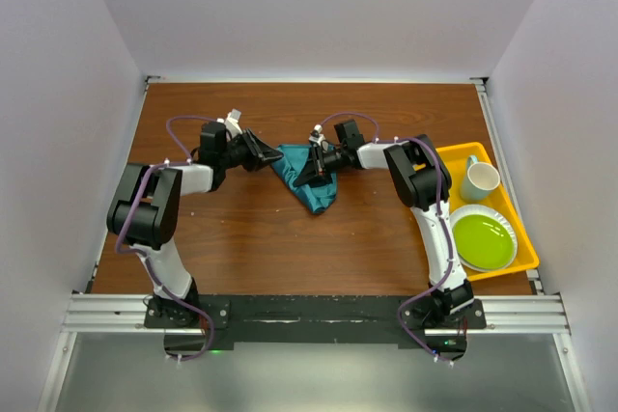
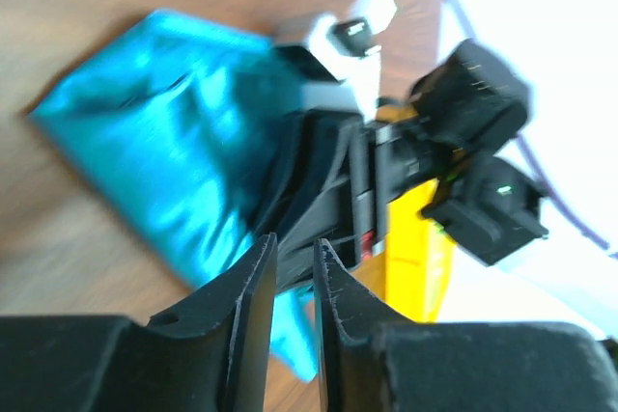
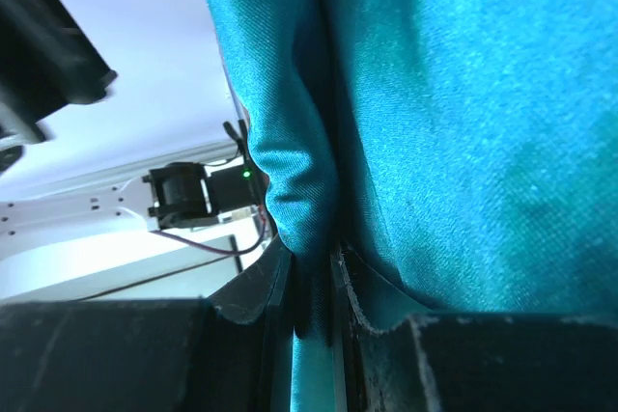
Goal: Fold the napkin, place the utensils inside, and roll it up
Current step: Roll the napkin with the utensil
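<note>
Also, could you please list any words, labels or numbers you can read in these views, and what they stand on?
None can be read in any view.
The napkin, yellow tray, mug and green plate look plain.
The white fitting on the right arm is too blurred to show any marking.
</note>
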